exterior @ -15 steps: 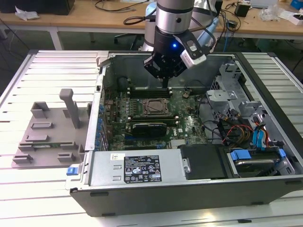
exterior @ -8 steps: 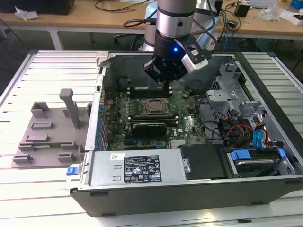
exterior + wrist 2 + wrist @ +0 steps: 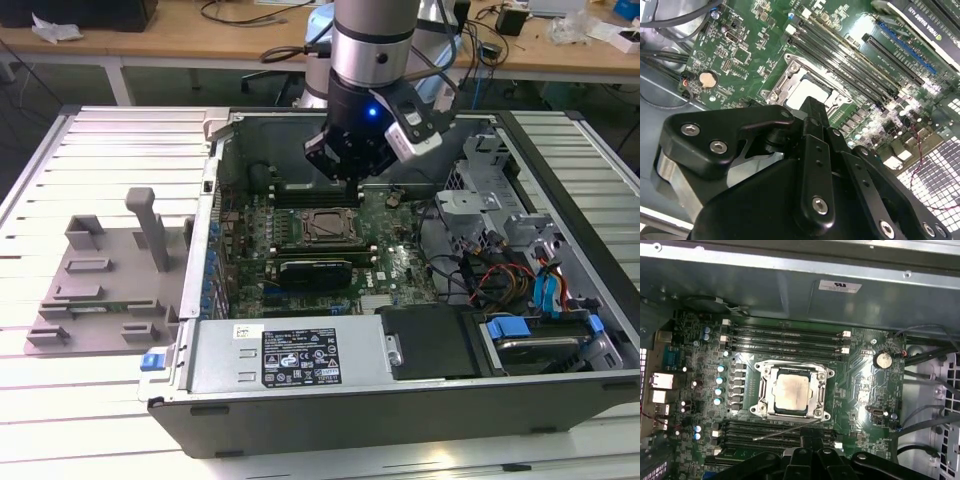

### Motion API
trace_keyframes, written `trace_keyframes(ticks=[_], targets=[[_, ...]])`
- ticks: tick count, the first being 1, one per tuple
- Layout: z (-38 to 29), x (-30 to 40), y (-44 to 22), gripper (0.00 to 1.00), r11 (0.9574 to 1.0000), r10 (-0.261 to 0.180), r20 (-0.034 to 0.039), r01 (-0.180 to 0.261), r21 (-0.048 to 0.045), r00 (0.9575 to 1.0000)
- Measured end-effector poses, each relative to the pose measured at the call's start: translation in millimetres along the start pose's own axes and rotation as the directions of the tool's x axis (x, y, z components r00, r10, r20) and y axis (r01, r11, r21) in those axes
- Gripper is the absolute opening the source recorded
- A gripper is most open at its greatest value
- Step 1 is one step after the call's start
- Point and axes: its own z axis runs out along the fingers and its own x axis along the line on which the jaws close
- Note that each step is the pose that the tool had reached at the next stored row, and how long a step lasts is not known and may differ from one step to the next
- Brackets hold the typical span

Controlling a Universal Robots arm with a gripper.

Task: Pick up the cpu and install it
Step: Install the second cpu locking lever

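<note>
Resting flat in the motherboard socket point(image 3: 792, 394), your cpu point(image 3: 792, 393) lies mid-board inside the open case point(image 3: 300, 370). Item: light, stiff, fragile; take it by the thin edges. Gripper point(image 3: 345, 168) hovers above; jaws are shut.

The cpu point(image 3: 791, 392) has a dull silvery metal top; the end effector point(image 3: 812, 115) is matt black.

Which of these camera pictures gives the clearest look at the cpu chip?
The first wrist view: the cpu lies flat in its socket frame, its silvery top seen whole. In the second wrist view the gripper covers part of it. In the exterior view it is a small square on the motherboard.
</note>
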Motion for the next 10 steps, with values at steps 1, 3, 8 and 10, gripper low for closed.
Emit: trace_keyframes(ticks=[1, 3, 8, 10], targets=[[0.1, 0.1, -0.9, 0.11, 1.0000, 0.000, 0.0000, 0.000, -0.0001, 1.0000], [0.3, 0.3, -2.7, 0.11, 1.0000, 0.000, 0.0000, 0.000, -0.0004, 1.0000], [1.3, 0.6, -6.4, 0.11, 1.0000, 0.000, 0.0001, 0.000, -0.0017, 1.0000], [2.2, 0.7, -7.6, 0.11, 1.0000, 0.000, 0.0002, 0.000, -0.0021, 1.0000]])
